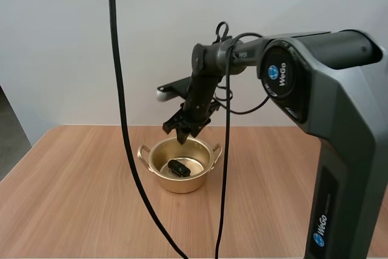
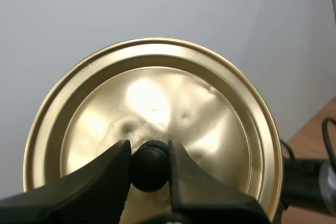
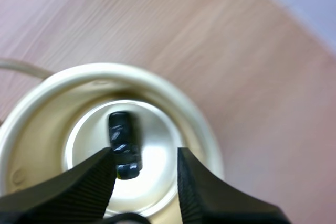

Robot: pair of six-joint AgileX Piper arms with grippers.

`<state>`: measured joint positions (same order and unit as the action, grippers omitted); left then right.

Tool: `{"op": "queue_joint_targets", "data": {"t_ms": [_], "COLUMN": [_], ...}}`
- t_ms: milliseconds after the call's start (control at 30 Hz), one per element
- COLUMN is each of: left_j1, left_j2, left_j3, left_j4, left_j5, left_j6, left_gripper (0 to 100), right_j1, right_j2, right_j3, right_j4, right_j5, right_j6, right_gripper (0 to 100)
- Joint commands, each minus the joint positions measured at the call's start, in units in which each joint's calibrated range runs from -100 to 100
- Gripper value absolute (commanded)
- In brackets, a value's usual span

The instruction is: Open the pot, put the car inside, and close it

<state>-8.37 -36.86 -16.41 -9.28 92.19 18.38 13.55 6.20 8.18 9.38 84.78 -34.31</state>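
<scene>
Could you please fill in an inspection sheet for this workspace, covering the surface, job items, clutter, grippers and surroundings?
Surface: wooden table, with the pot standing on it.
Job's things: pot open; car lying inside it; lid held up off the pot.
Clutter: nothing seen.
Grippers: left gripper shut on the lid's knob; right gripper open, above the pot.
Surroundings: plain pale wall behind the table.
</scene>
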Motion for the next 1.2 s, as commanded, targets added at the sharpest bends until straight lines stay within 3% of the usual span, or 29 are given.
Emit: {"op": "queue_joint_targets", "data": {"t_ms": [0, 233, 400, 467, 533, 667, 833, 1167], "left_j1": [-0.02, -0.02, -0.02, -0.02, -0.02, -0.02, -0.02, -0.02], "left_j2": [1.0, 8.2, 12.8, 14.4, 16.2, 18.9, 21.4, 29.5], "left_j3": [0.0, 1.0, 5.9, 8.8, 12.6, 20.2, 30.4, 39.6], "left_j4": [0.2, -1.1, -5.9, -6.5, -6.4, -4.6, -2.0, -1.7], "left_j5": [4.3, 7.8, 7.8, 7.8, 7.8, 1.5, -9.9, -18.2], "left_j6": [0.0, 0.0, 1.5, 2.4, 2.9, 3.7, 3.7, 4.4], "left_gripper": [0, 0, 0, 0, 0, 0, 0, 0], "right_j1": [-5.3, -16.7, -20.7, -21.3, -21.3, -21.3, -21.3, -21.3], "right_j2": [-5.7, -11.7, -12.5, -13.0, -13.4, -14.2, -16.0, -17.6], "right_j3": [-4.3, -4.7, -3.6, -2.5, -1.2, -0.5, -0.5, -0.5], "right_j4": [-4.0, -3.2, 1.9, 2.7, 3.3, 6.3, 9.3, 10.5], "right_j5": [0.3, 0.7, 6.5, 7.0, 7.0, 7.0, 7.0, 7.6], "right_j6": [1.6, 0.2, -3.5, -3.8, -3.8, -4.0, -4.8, -4.8], "right_gripper": [63, 60, 57, 55, 46, 0, 0, 0]}}
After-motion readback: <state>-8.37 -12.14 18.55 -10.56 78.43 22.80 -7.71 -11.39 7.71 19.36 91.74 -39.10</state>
